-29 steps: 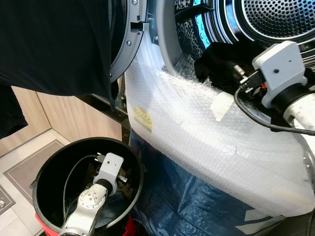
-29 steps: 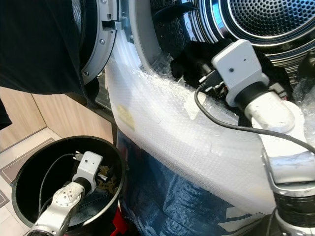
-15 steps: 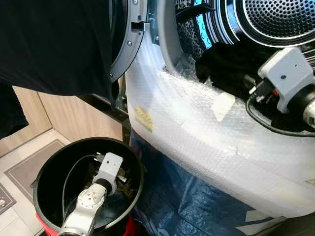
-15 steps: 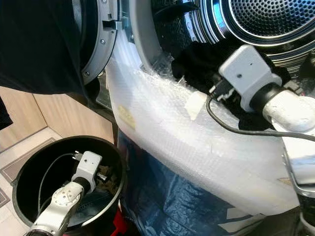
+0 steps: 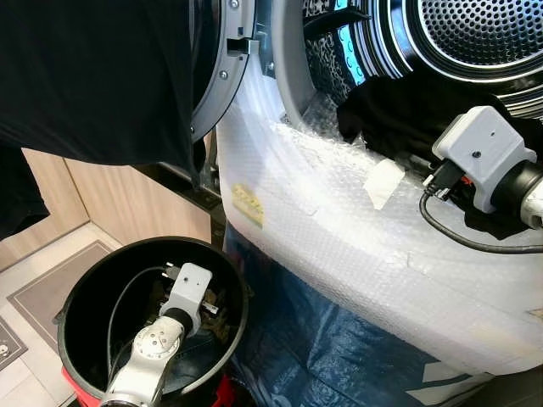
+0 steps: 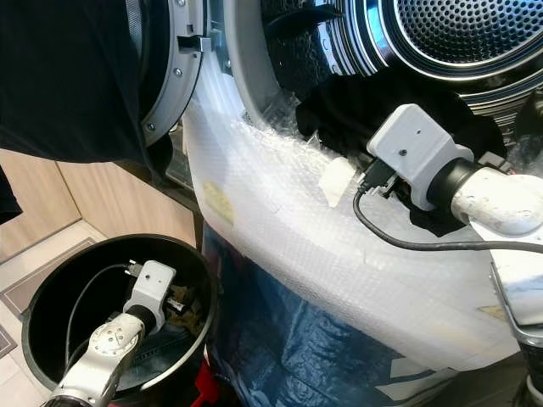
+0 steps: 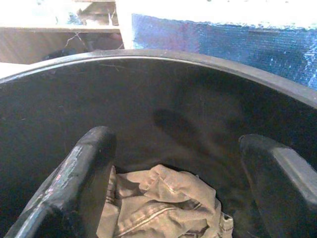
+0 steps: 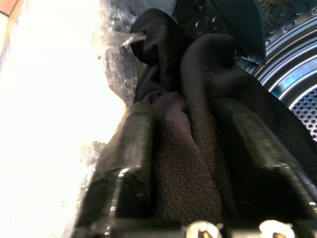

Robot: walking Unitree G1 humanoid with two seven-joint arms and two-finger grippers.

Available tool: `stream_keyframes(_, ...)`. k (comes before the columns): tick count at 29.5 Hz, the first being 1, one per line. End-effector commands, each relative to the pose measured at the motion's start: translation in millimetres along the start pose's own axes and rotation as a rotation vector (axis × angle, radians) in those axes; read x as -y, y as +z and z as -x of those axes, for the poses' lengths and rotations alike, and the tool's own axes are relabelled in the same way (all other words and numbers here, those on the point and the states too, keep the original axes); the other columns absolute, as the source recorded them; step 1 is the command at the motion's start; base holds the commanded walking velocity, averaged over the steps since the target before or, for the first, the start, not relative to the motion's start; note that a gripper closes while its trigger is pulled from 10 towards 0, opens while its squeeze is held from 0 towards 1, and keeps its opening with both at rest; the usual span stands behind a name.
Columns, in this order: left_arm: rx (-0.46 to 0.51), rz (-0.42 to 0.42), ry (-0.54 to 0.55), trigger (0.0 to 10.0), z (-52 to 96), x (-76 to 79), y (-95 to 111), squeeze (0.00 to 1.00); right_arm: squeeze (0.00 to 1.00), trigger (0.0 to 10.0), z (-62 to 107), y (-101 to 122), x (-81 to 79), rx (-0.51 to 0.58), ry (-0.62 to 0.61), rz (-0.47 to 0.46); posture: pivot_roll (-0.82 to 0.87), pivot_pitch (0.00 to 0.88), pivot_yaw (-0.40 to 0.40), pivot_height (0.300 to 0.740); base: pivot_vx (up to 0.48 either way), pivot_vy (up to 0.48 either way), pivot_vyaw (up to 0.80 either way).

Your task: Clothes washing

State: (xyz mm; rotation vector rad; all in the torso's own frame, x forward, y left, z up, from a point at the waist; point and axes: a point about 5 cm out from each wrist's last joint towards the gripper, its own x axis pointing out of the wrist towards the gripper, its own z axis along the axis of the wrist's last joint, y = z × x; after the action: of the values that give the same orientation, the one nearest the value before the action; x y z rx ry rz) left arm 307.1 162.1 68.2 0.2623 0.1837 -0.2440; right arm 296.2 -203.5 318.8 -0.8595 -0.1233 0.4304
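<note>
Black knit fabric, one dark garment [image 8: 198, 99], lies bunched at the mouth of the washing machine drum [image 5: 475, 34], draped over the lower lip where the bubble wrap [image 5: 356, 229] covers the machine's front. The right tool [image 8: 193, 163] is clenched on this garment: the right wrist view shows cloth packed between its two black fingers [image 8: 129, 153], a detail the head views hide behind the grey wrist housing. A second garment, one beige piece [image 7: 158, 203], lies crumpled at the bottom of the single black bucket [image 5: 76, 280] standing on the floor beside the machine. The left tool [image 7: 178, 183] hangs inside that bucket, released, its two fingers spread wide above the beige cloth without touching it; the left wrist view gives this, while the head views show the silver arm reaching down into the bucket. One round machine door [image 5: 216, 76] stands swung open to the left, with dark cloth [image 5: 93, 76] hanging in front of it. Blue sheeting [image 5: 339, 348] covers the machine's lower front, under the bubble wrap.
</note>
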Motion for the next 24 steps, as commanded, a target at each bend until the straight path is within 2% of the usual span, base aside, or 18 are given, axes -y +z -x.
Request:
stream_keyframes(1, 0.004, -0.015, -0.011, 10.0, -1.4, 1.4, 2.7, 0.0, 0.0, 0.0, -1.3, -2.3, -0.7, -0.019, 0.017, 0.014, 0.04, 0.067, -0.093, 0.74, 0.0, 0.0, 0.0)
stream_keyframes(6, 0.005, -0.019, -0.011, 10.0, -0.9, 1.8, 2.8, 0.0, 0.0, 0.0, -3.8, 1.0, -8.2, -0.005, 0.056, 0.046, 0.05, 0.066, -0.096, 0.74, 0.0, 0.0, 0.0)
stream_keyframes(13, 0.003, -0.021, -0.01, 10.0, -1.1, 1.8, 2.6, 0.0, 0.0, 0.0, -6.7, 7.1, -1.5, 0.02, 0.016, 0.059, 0.04, 0.062, -0.095, 0.74, 0.0, 0.0, 0.0)
stream_keyframes(20, 0.003, -0.038, -0.007, 10.0, -2.0, 2.1, 2.9, 0.0, 0.0, 0.0, -19.2, 29.8, 3.7, 0.114, -0.012, 0.085, 0.05, 0.059, -0.097, 0.74, 0.0, 0.0, 0.0)
stream_keyframes(24, -0.001, -0.033, -0.003, 10.0, -2.3, 2.7, 2.5, 0.0, 0.0, 0.0, -31.9, 49.1, 17.2, 0.205, -0.074, 0.021, 0.05, 0.058, -0.098, 0.74, 0.0, 0.0, 0.0)
